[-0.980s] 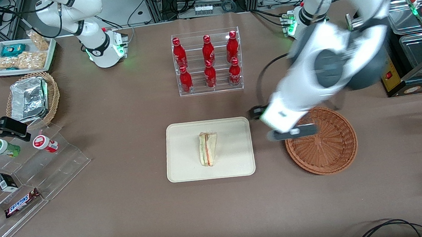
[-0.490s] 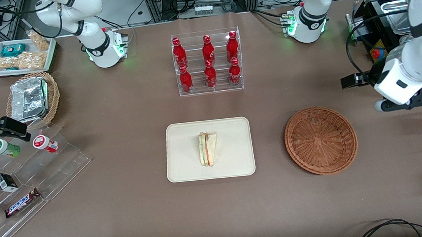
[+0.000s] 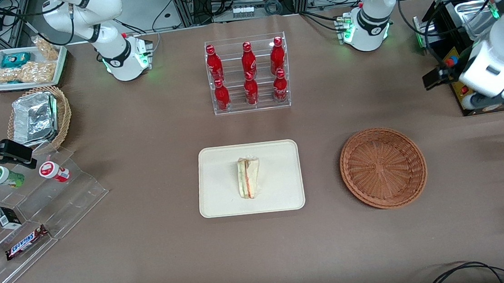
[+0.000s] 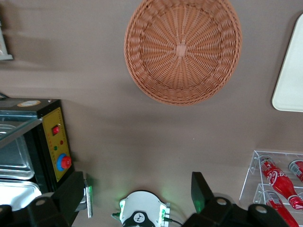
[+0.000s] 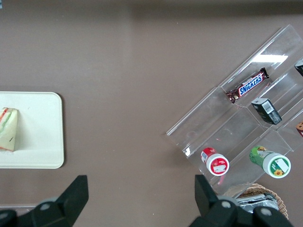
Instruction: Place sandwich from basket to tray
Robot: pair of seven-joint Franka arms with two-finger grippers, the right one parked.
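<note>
Tabletop [image 3: 153,259] carried everything, brown covering. Tray [image 3: 220,199] sat about mid-table, slightly nearer the front edge than the bottle rack [image 3: 248,73]. Basket [image 3: 383,167] lay beside the tray toward the working arm's end, apart from it, with nothing in it; the left wrist view showed bare weave only [image 4: 182,49]. Sandwich [image 3: 248,177] stood on edge on the tray near its centre, clear of the rim on all sides, point toward the front edge; also seen in the right wrist view [image 5: 8,129] on the tray [image 5: 42,142]. Placement looked done.

Gripper [image 3: 488,100] was up by the working arm's edge of the table, near the black box with the red button [image 4: 57,146], well apart from basket and tray. Fingers [image 4: 72,196] stood spread wide, nothing between them.

Handling guess: sandwich likely light, soft, squashes easily; clear wrap probably slick. If re-gripped, best taken across the broad bread faces at the thick end, light squeeze, not at the thin tip.
</note>
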